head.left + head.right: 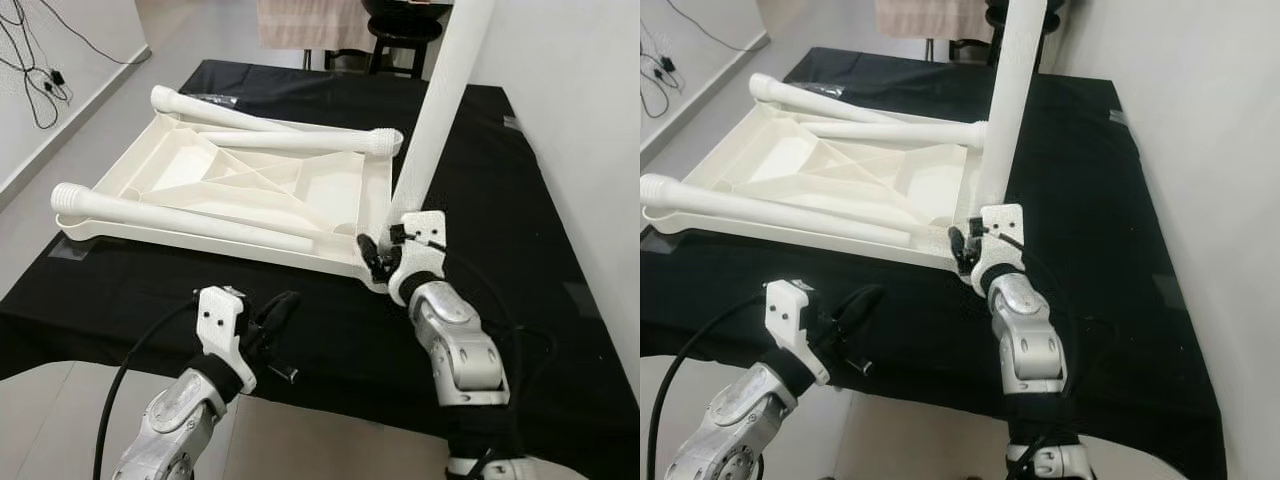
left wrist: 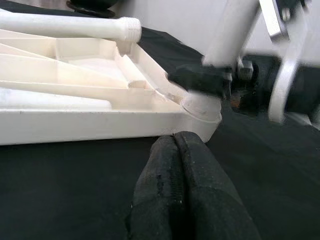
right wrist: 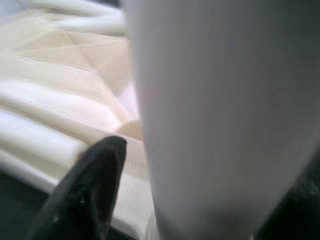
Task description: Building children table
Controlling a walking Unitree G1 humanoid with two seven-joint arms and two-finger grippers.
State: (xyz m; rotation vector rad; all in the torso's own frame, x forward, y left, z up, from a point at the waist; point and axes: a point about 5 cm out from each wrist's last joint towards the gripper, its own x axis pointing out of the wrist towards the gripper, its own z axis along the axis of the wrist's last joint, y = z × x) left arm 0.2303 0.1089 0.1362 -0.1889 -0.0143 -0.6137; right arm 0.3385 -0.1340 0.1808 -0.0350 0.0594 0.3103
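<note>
Leg [image 1: 440, 90] stands upright in the near right corner socket of the tabletop [image 1: 330, 190] (upside down on black cloth), right gripper [image 1: 378, 255] open around its base. Keep it vertical while seating. Left gripper [image 1: 272, 318] hovers closed near that corner.

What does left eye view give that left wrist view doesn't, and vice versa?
Left eye alone: three loose legs lying in the upturned tabletop, and the black cloth's far edge. Left wrist alone: the left tool shut, close to the tabletop's near wall, contact unclear. Both: the right tool open around the upright leg at the corner socket.
</note>
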